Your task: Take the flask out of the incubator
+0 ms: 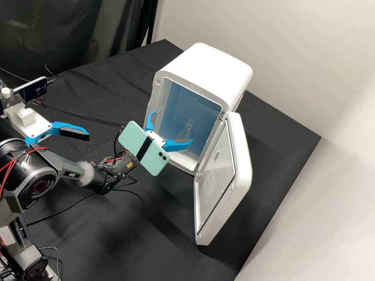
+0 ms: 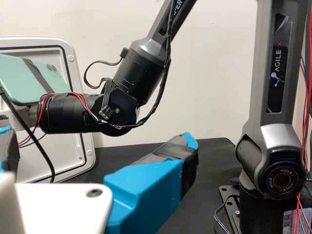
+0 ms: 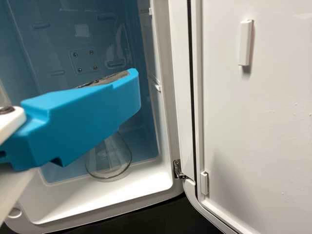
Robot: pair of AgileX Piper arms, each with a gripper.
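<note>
Looks like the reach-in step. The right end effector [image 1: 173,127] is spread wide and empty, poking into the open incubator [image 1: 211,66]. The flask [image 3: 108,158] sits upright just past its fingertips. Next, I'd guess: ease forward, straddle the neck, squeeze.

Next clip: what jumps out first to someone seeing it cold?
The white incubator on the black bench, its door swung open on a blue-lit chamber holding a glass flask. The right gripper, open, sits at that opening, a mint-green phone mounted just behind it.
</note>
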